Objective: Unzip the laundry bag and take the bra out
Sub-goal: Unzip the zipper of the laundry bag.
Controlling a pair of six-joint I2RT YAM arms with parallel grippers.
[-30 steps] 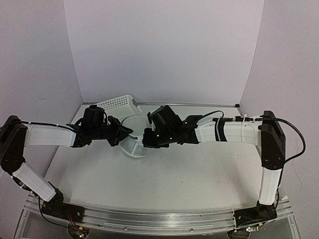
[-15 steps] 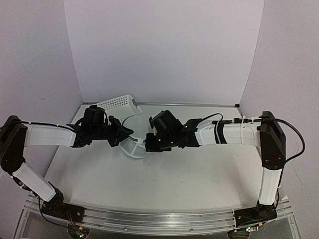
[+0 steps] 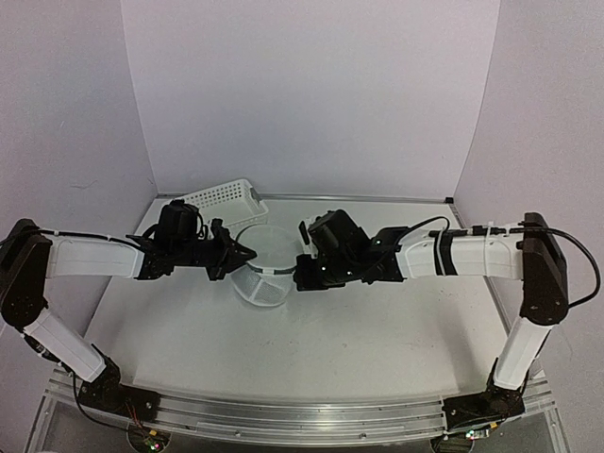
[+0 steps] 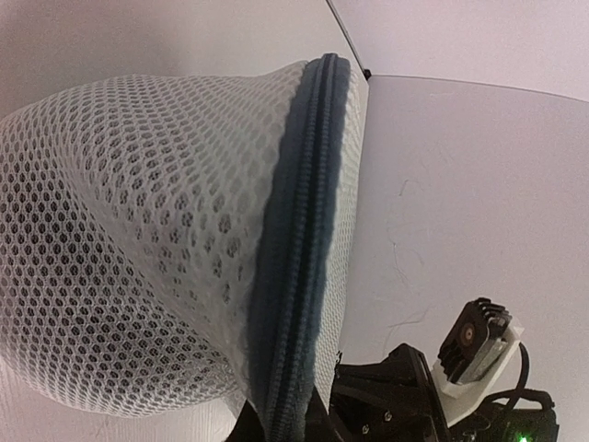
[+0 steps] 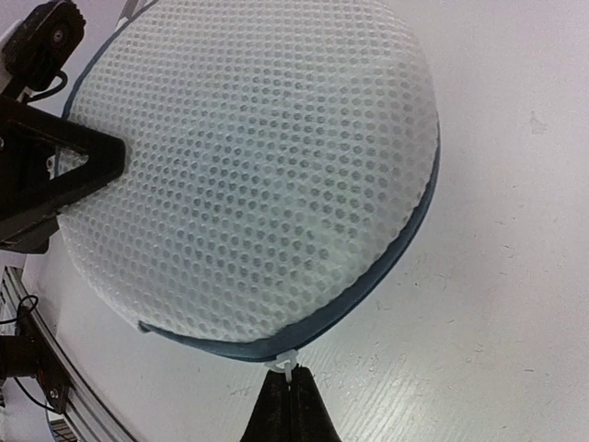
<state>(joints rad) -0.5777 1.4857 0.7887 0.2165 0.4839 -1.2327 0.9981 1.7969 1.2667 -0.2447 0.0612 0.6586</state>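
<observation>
White table [image 3: 377,330]: laundry bag [image 3: 261,285], basket [image 3: 225,198]

The laundry bag [image 3: 262,274] sits mid-tabletop [image 3: 321,349], hemmed in from both sides — the left hand [image 3: 247,253] pinches its rim, and the right hand [image 3: 300,275] grips the zipper pull [image 5: 284,361] opposite. Both forearms reach in from the sides, forming a bar across the middle. The white basket [image 3: 225,200] fills the far-left corner. In front of the bag the tabletop lies bare — wide passage there.
</observation>
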